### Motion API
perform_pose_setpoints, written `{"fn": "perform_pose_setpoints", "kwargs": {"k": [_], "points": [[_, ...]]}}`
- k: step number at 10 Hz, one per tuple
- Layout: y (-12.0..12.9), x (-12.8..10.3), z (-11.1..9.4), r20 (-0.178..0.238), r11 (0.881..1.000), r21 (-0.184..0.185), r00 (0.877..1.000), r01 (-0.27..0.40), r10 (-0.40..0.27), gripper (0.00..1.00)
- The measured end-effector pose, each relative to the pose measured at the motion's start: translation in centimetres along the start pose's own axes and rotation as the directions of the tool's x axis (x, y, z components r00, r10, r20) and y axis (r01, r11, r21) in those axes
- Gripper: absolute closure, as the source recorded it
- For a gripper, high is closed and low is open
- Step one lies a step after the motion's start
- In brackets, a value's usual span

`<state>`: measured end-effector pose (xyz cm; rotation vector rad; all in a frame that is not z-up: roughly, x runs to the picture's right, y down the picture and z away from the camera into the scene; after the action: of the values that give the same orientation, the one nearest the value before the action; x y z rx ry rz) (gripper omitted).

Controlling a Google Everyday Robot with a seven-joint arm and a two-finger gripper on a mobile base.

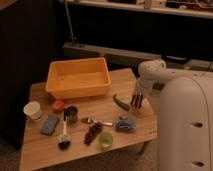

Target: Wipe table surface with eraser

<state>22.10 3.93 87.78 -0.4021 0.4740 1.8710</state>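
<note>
The table surface [44,151] lies mid-scene, long axis running left to right. On it, from the left: one white cup [33,110], one blue-grey block [50,124], one orange bin [78,91], one green cup [105,140]. My gripper [136,104], fingers closed, hangs over its right end.

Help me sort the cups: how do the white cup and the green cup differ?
The white cup is bigger; the green cup is smaller. The white cup stands at the left edge of the table; the green cup stands near its front edge. Both are upright, open-topped and apart from the gripper, which hangs over the right side.
</note>
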Motion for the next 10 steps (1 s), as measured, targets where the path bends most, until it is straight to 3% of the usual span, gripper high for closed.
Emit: {"fn": "perform_pose_setpoints", "kwargs": {"k": [3, 6, 9, 10], "points": [[-2.4, 1.5, -2.2, 0.037, 0.998, 0.004, 0.997, -0.063, 0.063, 1.00], [-2.4, 0.2, -3.3, 0.053, 0.997, -0.012, 0.995, -0.080, 0.080, 1.00], [-0.2, -2.9, -0.7, 0.050, 0.997, -0.027, 0.996, -0.075, 0.077, 1.00], [1.5, -5.6, 2.0, 0.048, 0.997, -0.032, 0.996, -0.074, 0.076, 1.00]]}}
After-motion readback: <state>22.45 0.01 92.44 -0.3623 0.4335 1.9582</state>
